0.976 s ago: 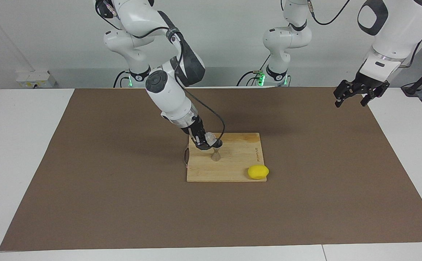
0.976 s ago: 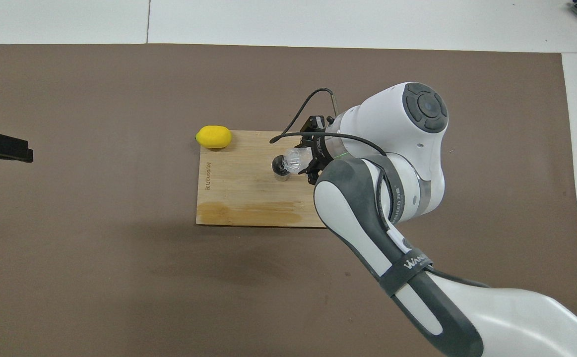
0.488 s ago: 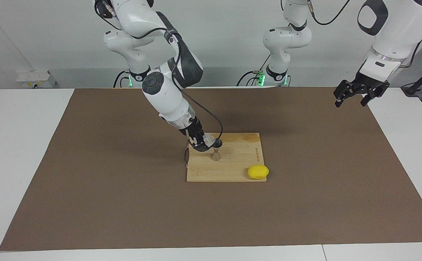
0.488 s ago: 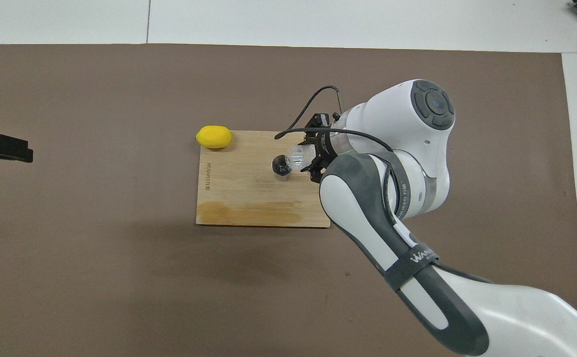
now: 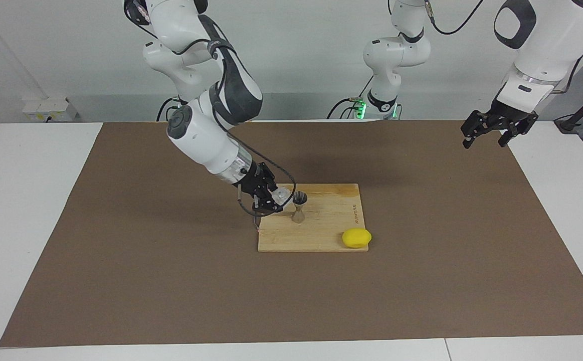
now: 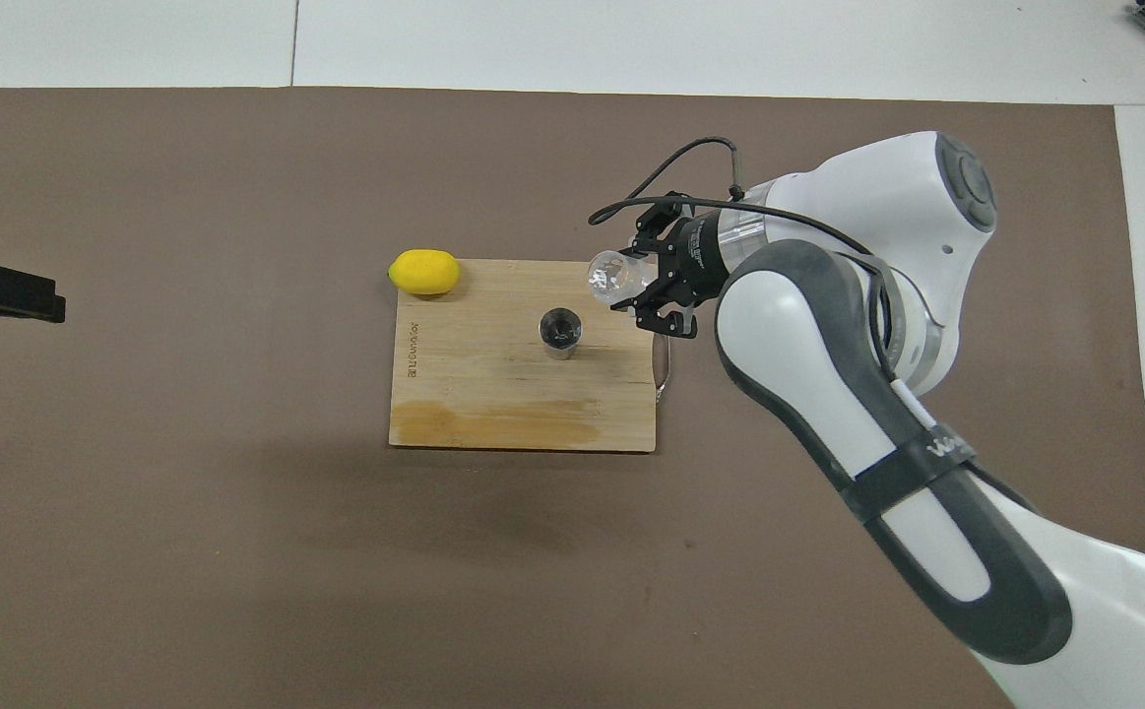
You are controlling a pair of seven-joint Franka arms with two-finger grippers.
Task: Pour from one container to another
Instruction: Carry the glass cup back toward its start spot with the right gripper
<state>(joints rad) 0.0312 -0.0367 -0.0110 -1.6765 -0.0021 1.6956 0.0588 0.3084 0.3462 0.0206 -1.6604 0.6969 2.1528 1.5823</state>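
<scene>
Glass cup (image 5: 282,194) tilted in right gripper (image 5: 271,198), jaws pinching it beside jigger (image 5: 299,206) on board (image 5: 331,220). Left gripper (image 5: 492,131) waits w/ jaws spread.

One cup (image 5: 282,194), one jigger (image 5: 299,206), one lemon (image 5: 356,237)
</scene>
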